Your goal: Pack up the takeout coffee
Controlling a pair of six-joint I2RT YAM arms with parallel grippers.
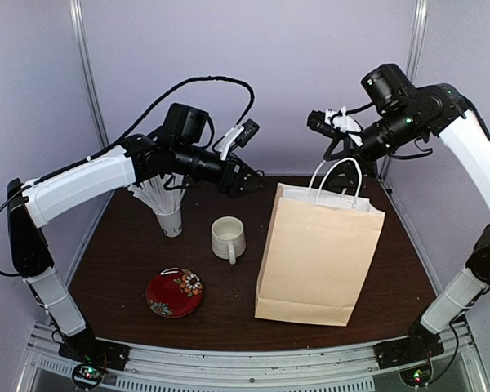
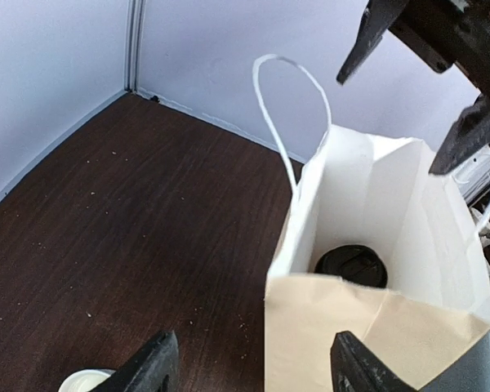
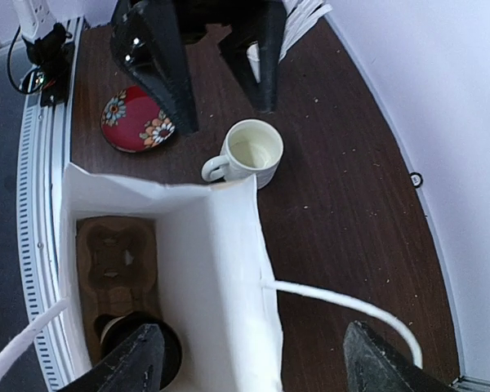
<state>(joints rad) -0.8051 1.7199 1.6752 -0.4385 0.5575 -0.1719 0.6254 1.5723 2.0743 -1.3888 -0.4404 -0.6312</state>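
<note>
A tan paper bag (image 1: 314,253) stands upright on a dark wooden table (image 1: 122,253), at 3 o'clock from a white mug (image 1: 228,238). The black-lidded takeout coffee (image 2: 351,263) sits at the bottom of the bag with only its top showing, in a cardboard cup carrier (image 3: 114,257). The left gripper (image 2: 253,351) hovers at the bag's 10 o'clock, its claw spread wide and empty. The right gripper (image 3: 253,343) hangs above the bag's mouth at 12 o'clock, its claw also wide apart and holding nothing. A white handle loop (image 3: 343,300) runs across the gap between its fingers. A red floral plate (image 1: 174,292) lies at 7 o'clock from the mug. A paper cup of straws (image 1: 168,214) stands at 10 o'clock.
</note>
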